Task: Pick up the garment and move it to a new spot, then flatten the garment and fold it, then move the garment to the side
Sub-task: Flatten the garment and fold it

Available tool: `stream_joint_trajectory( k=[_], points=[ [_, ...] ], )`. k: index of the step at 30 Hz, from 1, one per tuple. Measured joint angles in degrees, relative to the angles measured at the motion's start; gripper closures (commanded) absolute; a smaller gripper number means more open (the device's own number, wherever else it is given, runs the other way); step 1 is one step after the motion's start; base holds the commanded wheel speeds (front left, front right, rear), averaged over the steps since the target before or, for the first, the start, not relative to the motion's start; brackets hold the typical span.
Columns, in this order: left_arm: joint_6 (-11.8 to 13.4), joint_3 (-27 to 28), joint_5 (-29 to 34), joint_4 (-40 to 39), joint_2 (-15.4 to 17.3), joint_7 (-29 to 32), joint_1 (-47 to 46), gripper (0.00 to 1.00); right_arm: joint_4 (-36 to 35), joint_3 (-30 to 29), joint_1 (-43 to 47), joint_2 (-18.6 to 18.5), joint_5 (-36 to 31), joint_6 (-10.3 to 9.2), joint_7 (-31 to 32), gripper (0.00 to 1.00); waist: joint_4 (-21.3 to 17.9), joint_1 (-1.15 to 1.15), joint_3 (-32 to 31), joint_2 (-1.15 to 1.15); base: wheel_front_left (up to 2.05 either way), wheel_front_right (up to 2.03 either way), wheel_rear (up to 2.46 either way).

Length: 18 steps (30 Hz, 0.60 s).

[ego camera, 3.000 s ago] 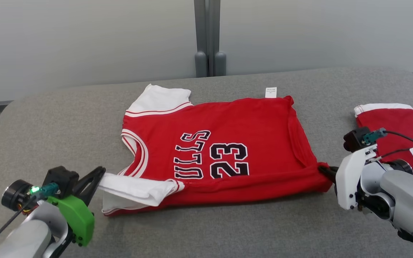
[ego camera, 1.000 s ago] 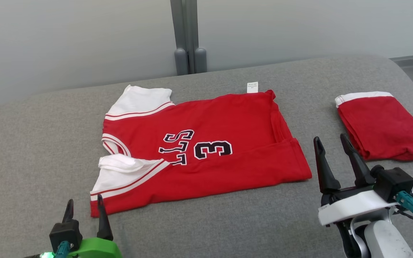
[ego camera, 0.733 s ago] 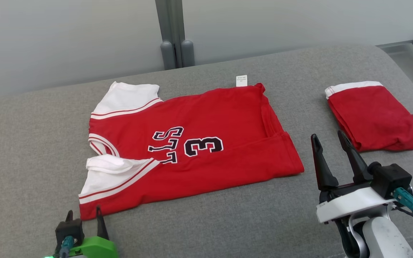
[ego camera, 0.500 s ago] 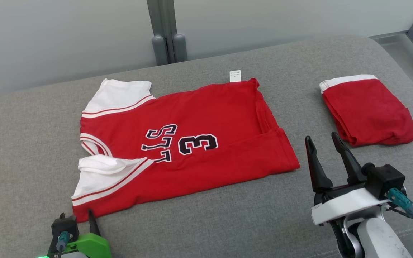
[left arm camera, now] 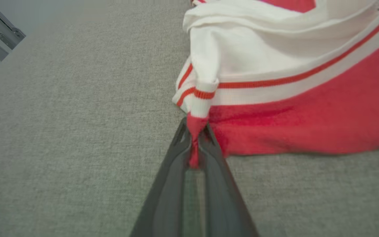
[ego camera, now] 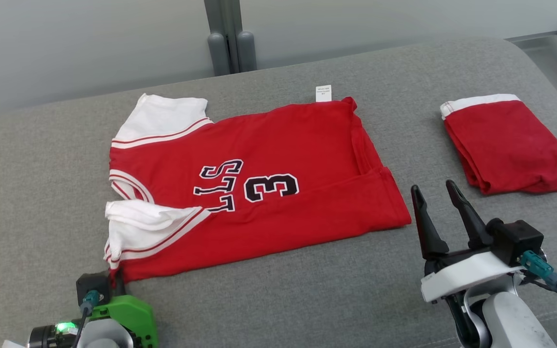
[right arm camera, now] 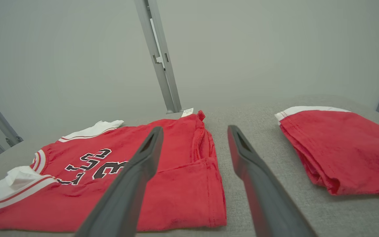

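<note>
The left gripper [ego camera: 115,277] has just clamped down. A second ago its jaws stood open just short of the jersey's near-left corner; now they are clenched on that corner. In the left wrist view a twist of red hem is pinched between the left gripper's [left arm camera: 194,129] jaws. The white sleeve [left arm camera: 242,49] is bunched and drawn in just beyond them.

The jersey [ego camera: 302,140] lies flat in the middle of the grey table [ego camera: 41,183], collar to the left and hem to the right. Its near long edge is already turned over toward the far side. That fold hides part of the lettering [ego camera: 220,186], more of which showed earlier. So the first lengthwise fold is laid, and this new hold looks like the start of the next one.

The right gripper [ego camera: 432,187] is open. Its jaws stay wide apart, grasping nothing, and it hovers near the jersey's near-right corner without touching it. In the right wrist view that corner lies just past the left finger of the right gripper [right arm camera: 194,131].

A second folded red garment [ego camera: 505,145] rests well apart on the right of the table. The fold is likely to go crooked if only the left corner lifts, so the right jaws probably need to take their corner first.
</note>
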Motion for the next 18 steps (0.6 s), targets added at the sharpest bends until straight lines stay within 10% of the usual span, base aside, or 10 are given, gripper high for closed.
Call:
stream_joint_trajectory(
  k=[18],
  points=[
    [-2.4, -3.4, 2.6, -17.3, -2.0, 0.1, 5.5, 1.00, 26.3, -10.3, -6.5, 2.4, -4.0, 0.00, 4.0, 0.00, 9.2, 0.00, -1.8, 0.00, 0.00, 0.00, 0.00]
  ],
)
